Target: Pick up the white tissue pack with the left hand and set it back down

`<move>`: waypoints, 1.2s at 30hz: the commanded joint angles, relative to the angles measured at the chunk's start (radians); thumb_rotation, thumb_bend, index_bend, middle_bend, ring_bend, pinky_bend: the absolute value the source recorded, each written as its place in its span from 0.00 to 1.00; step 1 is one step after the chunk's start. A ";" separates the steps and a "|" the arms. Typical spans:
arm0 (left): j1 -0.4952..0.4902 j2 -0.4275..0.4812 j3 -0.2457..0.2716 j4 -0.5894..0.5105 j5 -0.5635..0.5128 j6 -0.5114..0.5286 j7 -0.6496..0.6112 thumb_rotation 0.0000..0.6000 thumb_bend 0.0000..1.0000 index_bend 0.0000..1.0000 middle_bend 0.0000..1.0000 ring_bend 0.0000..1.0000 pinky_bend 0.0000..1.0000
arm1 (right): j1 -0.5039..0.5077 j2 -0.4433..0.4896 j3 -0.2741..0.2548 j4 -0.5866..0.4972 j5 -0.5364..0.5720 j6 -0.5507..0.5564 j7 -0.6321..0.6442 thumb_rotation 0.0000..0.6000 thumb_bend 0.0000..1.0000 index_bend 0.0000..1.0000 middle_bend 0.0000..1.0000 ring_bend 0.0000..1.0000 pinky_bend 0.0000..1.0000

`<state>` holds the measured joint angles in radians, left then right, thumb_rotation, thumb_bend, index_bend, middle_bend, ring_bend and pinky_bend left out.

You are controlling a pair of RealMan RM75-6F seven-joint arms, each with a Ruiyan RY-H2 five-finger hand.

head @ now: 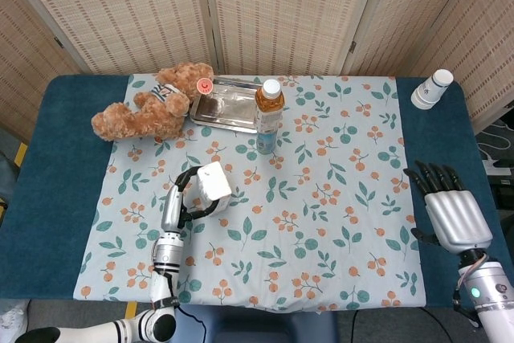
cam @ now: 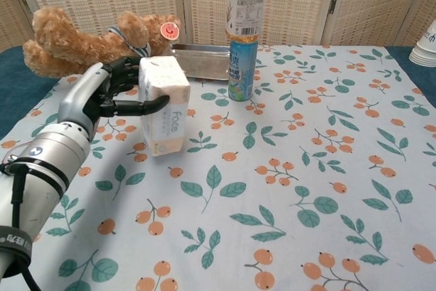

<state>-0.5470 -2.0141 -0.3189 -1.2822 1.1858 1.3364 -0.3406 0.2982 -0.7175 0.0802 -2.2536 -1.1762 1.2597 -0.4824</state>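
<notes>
One tissue pack — gripped upright by left hand.

Bright, even lighting, soft shadows (sharp focus in both views)

Staged lab test station: woven folding screens behind; bench with floral cloth, assorted props, teddy bear.
</notes>
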 commanded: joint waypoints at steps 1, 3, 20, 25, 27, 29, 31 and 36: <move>0.006 -0.001 0.006 0.020 0.014 -0.007 -0.004 1.00 0.23 0.33 0.40 0.16 0.09 | 0.001 -0.001 0.000 0.001 0.002 0.000 -0.002 1.00 0.12 0.09 0.00 0.00 0.00; 0.009 -0.002 0.008 0.029 0.020 -0.011 -0.010 1.00 0.23 0.33 0.40 0.16 0.09 | 0.002 -0.003 0.000 0.002 0.003 0.000 -0.003 1.00 0.12 0.09 0.00 0.00 0.00; 0.037 0.004 0.004 0.039 0.024 -0.057 -0.018 1.00 0.23 0.25 0.38 0.15 0.10 | 0.004 -0.007 -0.005 0.001 0.000 0.005 -0.007 1.00 0.12 0.09 0.00 0.00 0.00; 0.041 0.019 0.012 0.037 0.047 -0.071 -0.043 1.00 0.22 0.00 0.32 0.09 0.09 | 0.005 -0.006 -0.005 0.000 -0.001 0.004 -0.005 1.00 0.12 0.09 0.00 0.00 0.00; 0.041 0.026 0.017 0.033 0.055 -0.080 -0.057 1.00 0.21 0.00 0.24 0.04 0.09 | 0.006 -0.006 -0.006 0.000 -0.001 0.004 -0.005 1.00 0.12 0.09 0.00 0.00 0.00; 0.043 0.040 0.022 0.021 0.058 -0.095 -0.067 1.00 0.19 0.00 0.17 0.01 0.08 | 0.006 -0.006 -0.006 0.000 0.000 0.004 -0.006 1.00 0.12 0.09 0.00 0.00 0.00; 0.045 0.051 0.026 0.008 0.060 -0.106 -0.068 1.00 0.18 0.00 0.13 0.00 0.07 | 0.007 -0.005 -0.007 -0.001 0.002 0.003 -0.009 1.00 0.12 0.09 0.00 0.00 0.00; 0.051 0.069 0.023 -0.016 0.054 -0.117 -0.064 1.00 0.16 0.00 0.07 0.00 0.06 | 0.009 -0.005 -0.007 -0.005 0.003 0.002 -0.012 1.00 0.12 0.09 0.00 0.00 0.00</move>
<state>-0.4971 -1.9465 -0.2956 -1.2957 1.2412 1.2211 -0.4058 0.3072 -0.7227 0.0731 -2.2583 -1.1735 1.2615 -0.4940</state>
